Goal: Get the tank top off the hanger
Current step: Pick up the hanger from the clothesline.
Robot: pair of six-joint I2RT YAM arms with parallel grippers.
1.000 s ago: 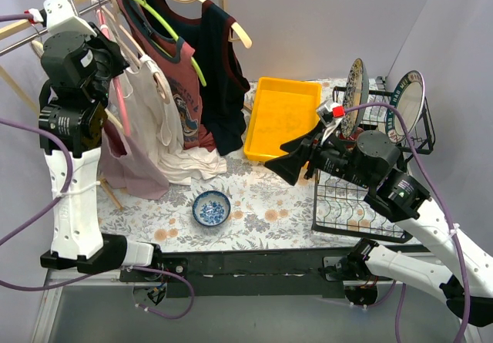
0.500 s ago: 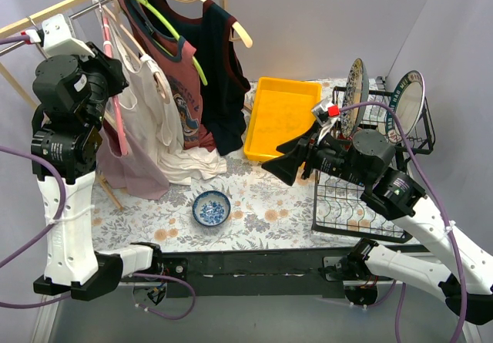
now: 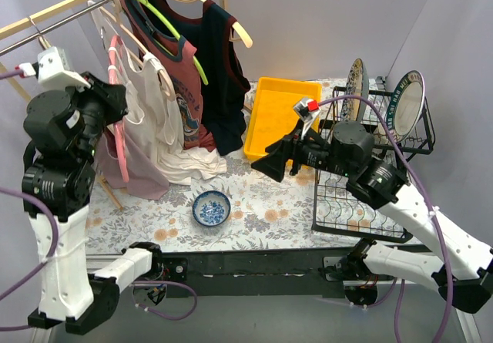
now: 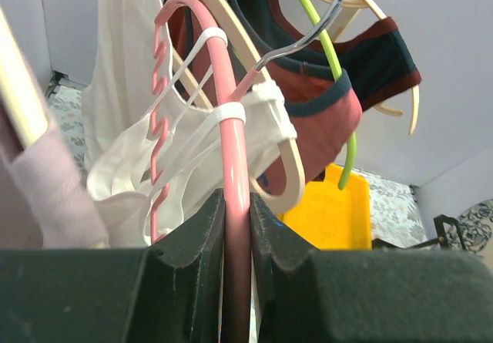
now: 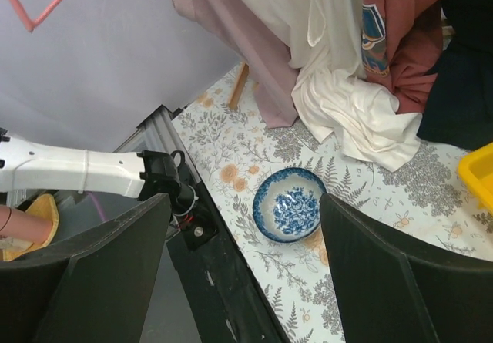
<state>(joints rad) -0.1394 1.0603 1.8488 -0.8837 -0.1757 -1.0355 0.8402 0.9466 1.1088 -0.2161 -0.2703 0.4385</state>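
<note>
Left gripper (image 4: 236, 212) clamped the pink hanger (image 4: 233, 139); white tank top (image 4: 127, 177) straps looped over it. Right gripper (image 3: 271, 163) hung wide open, empty, above bowl (image 5: 290, 204).

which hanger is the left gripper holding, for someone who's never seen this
Look to the clothes rail at the far left of the table, where several tank tops hang. The left gripper is clamped on the pink hanger carrying the white tank top. It is the only pink one, with a notched edge; its neighbours are cream wooden hangers and a lime green hanger.
</note>
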